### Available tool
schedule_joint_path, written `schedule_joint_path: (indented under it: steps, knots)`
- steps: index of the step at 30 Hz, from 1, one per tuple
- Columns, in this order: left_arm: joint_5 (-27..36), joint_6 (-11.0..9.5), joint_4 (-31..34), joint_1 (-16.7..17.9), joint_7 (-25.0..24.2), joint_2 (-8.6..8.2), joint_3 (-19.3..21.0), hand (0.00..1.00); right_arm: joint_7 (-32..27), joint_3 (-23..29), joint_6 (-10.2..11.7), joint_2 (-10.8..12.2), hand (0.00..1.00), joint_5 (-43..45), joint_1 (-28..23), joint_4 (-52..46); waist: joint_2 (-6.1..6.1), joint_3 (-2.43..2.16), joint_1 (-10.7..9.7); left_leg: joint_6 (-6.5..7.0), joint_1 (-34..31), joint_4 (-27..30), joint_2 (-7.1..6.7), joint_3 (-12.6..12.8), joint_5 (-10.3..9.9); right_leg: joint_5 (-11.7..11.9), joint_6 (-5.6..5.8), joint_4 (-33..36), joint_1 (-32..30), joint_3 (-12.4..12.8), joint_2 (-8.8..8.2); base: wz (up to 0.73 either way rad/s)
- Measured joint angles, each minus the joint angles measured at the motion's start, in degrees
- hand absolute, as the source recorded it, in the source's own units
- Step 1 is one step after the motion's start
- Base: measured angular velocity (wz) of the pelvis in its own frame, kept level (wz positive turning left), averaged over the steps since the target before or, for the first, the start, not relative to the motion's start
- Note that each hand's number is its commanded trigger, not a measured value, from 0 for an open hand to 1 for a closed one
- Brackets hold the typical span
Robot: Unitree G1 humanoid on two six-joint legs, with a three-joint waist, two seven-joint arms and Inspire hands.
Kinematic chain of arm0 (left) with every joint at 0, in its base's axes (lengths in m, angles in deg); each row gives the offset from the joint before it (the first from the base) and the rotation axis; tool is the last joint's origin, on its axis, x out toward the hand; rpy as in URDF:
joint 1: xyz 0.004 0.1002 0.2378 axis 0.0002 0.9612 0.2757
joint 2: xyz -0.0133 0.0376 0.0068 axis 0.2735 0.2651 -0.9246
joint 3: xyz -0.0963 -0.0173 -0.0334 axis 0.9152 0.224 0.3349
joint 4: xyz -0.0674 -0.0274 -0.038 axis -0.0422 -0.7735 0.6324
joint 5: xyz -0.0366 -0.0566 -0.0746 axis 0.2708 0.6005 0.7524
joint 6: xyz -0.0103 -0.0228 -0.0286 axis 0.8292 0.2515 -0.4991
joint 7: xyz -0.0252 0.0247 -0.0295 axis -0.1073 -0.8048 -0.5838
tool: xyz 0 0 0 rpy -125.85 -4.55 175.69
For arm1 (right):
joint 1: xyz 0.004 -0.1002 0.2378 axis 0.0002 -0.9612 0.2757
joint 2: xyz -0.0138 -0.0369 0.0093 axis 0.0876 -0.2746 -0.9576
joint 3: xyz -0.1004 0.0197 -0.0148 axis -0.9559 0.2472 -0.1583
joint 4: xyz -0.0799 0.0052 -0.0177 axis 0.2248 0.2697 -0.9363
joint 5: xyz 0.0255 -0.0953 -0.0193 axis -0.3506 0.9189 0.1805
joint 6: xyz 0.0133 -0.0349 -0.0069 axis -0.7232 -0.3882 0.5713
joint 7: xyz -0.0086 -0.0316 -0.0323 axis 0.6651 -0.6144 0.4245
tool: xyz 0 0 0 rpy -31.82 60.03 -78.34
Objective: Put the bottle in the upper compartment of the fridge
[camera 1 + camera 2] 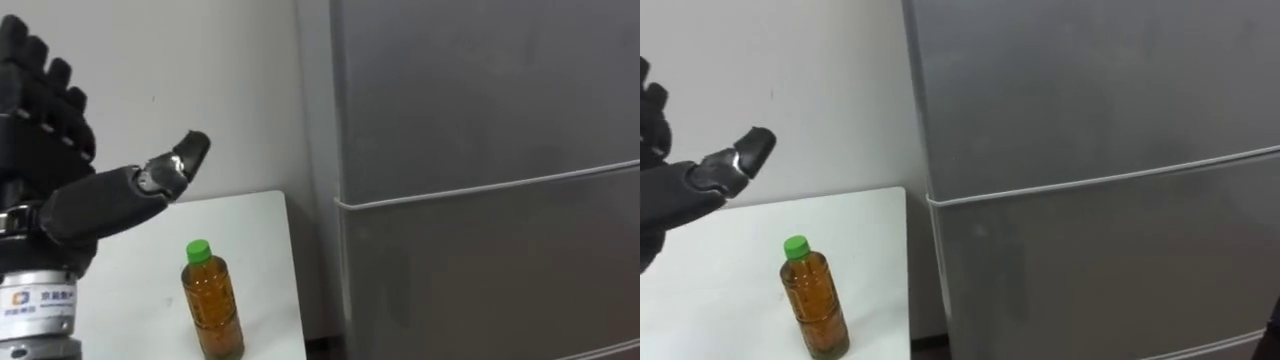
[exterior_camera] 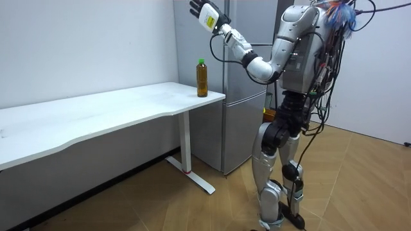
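The left hand (image 1: 68,198) is held raised above the table (image 1: 135,285), fingers spread and thumb out, with nothing grasped. The bottle (image 1: 211,300) is stood upright near the table's right edge, below the thumb. The fridge (image 1: 480,120), just beside, is shut.

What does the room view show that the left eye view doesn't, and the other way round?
The room view adds the robot standing on the wooden floor by the fridge, plus the table's full length and its white leg. The left eye view adds the left hand close up, fingers straight and thumb spread. Both share the green-capped bottle, upright and untouched near the table's corner, with the left hand raised higher than it and apart from it.
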Motion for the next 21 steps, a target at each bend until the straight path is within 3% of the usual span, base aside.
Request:
schedule_joint_path:
  steps: [6,10,14,17,21]
  knots:
    - [0.12,3.92,-0.01,-0.37,-4.88,0.00,-0.48,0.00,0.58,0.00,-1.34,-0.31,0.00,-0.12,0.58,-0.04,0.68,-0.46,-1.22,0.00,0.33,0.00,0.01,0.06,0.00,0.01,-0.01,0.02,-0.01,0.01,0.00,0.00]
    - [5.26,5.96,-0.01,-0.58,-7.31,0.07,-0.64,0.00,0.58,-0.02,-2.47,-0.54,0.00,-0.42,0.78,-0.01,0.99,-0.58,-1.33,0.00,0.69,-0.07,0.01,0.05,0.00,0.01,-0.01,0.06,0.13,0.18,0.00,0.00]
    - [8.85,6.27,0.00,-1.51,-9.01,0.08,-1.78,0.00,0.66,-0.03,-2.47,-0.53,0.00,-0.44,0.99,0.04,1.12,-0.35,-1.32,0.00,0.68,-0.14,0.01,-0.01,0.00,0.01,-0.01,0.14,0.08,0.11,0.00,0.01]
    - [8.78,6.29,0.02,-4.37,-10.46,0.15,-3.58,0.00,0.69,-0.08,-2.46,-0.54,0.00,-0.38,1.31,0.39,0.81,-0.08,-1.31,0.01,0.10,0.00,0.00,-0.08,0.01,0.01,-0.02,0.11,-0.34,0.03,0.00,0.02]
    - [8.83,6.30,1.12,-6.14,-12.89,0.16,-5.17,0.00,0.62,-0.43,-2.46,-0.66,0.00,-0.39,1.76,0.70,1.13,-0.19,-1.56,0.01,-0.54,0.04,0.00,0.02,0.01,0.01,-0.02,-0.04,-1.00,0.14,0.01,-0.01]
